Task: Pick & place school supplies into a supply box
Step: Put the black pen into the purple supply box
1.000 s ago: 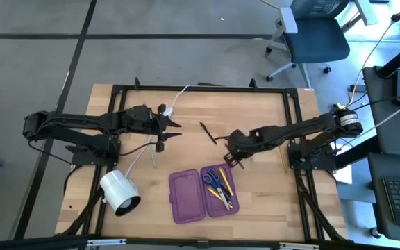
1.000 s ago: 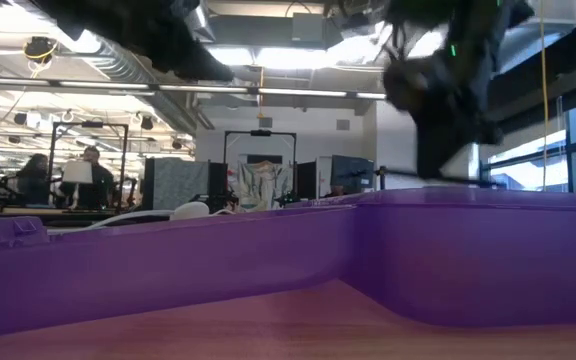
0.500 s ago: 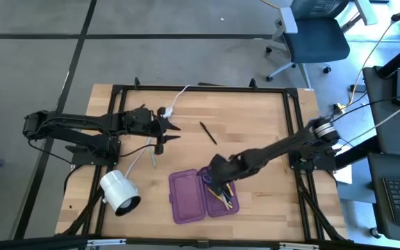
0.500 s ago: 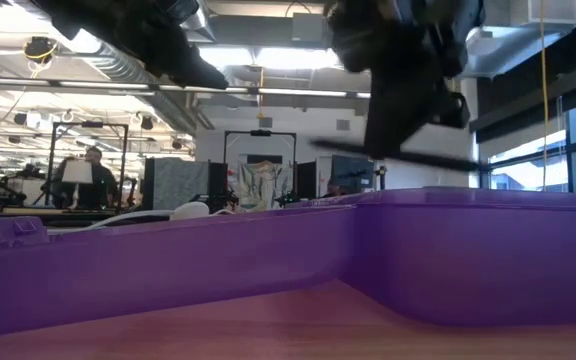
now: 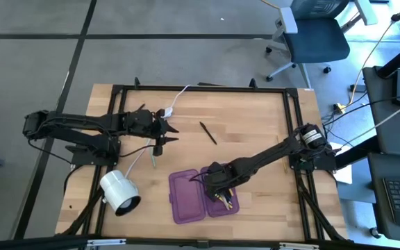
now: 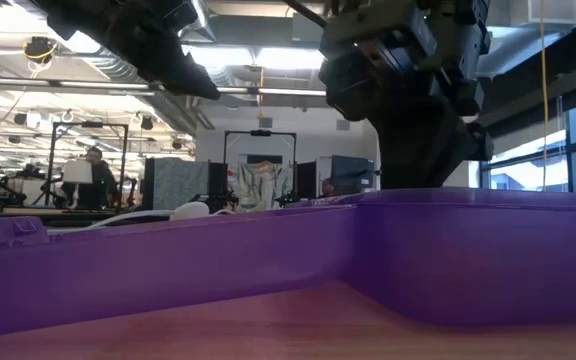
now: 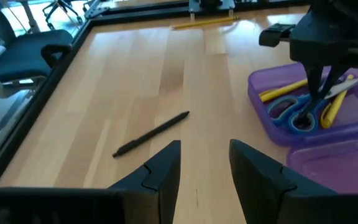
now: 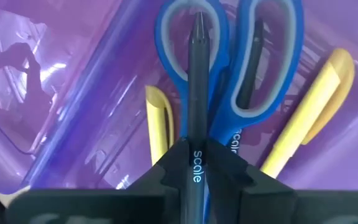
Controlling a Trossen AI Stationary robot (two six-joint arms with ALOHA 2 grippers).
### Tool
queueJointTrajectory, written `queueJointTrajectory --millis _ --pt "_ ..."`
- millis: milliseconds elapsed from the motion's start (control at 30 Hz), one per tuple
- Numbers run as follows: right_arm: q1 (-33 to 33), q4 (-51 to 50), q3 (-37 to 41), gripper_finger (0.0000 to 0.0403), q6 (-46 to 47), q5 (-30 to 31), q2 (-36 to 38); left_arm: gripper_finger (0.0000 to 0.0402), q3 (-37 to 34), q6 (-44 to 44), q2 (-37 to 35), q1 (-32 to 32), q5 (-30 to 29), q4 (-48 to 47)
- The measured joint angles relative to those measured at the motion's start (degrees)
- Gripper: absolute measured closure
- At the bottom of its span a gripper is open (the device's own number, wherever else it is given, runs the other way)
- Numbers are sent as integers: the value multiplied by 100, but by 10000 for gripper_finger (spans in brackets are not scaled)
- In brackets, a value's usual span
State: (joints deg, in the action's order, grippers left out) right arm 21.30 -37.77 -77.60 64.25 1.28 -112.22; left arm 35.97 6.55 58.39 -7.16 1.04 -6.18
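Observation:
The supply box [image 5: 186,198], an open purple case, lies near the table's front edge. In its right half lie blue-handled scissors [image 8: 272,56] and yellow pens [image 8: 312,102]. My right gripper [image 5: 217,184] reaches down into that half, shut on a dark pen [image 8: 194,74]. A second dark pen [image 5: 207,132] lies flat on the bare wood at mid-table, and a green pencil [image 5: 153,158] lies left of the box. My left gripper [image 5: 172,133] hovers open over the far left part of the table, nothing between its fingers [image 7: 166,168]. My right gripper pinches the dark pen's barrel [image 8: 195,146] between its two fingers, coming steeply from above. The pen slants down from the fingers, and its lower tip [image 8: 197,17] points into a handle loop of the scissors. Whether the tip touches them I cannot tell.
A white cylindrical lamp [image 5: 120,192] lies at the near left, and a white cable [image 5: 176,101] runs in from the far edge. A yellow pencil [image 7: 204,23] lies by the table's right edge. The box's left half [image 5: 185,201] holds nothing.
My right gripper has carried the dark pen from mid-table toward the near edge and somewhat left, then sunk into the box's right half over the scissors. The pen, level half a second ago, now slants down.

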Motion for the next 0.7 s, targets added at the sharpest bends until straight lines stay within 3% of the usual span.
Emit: queueJointTrajectory --millis 533,700 --pt "26 -215 -22 307 -479 4 72 272 0 0 0 0 0 -137" --pt "26 -829 -335 292 -779 221 219 272 3 0 0 0 0 -145"
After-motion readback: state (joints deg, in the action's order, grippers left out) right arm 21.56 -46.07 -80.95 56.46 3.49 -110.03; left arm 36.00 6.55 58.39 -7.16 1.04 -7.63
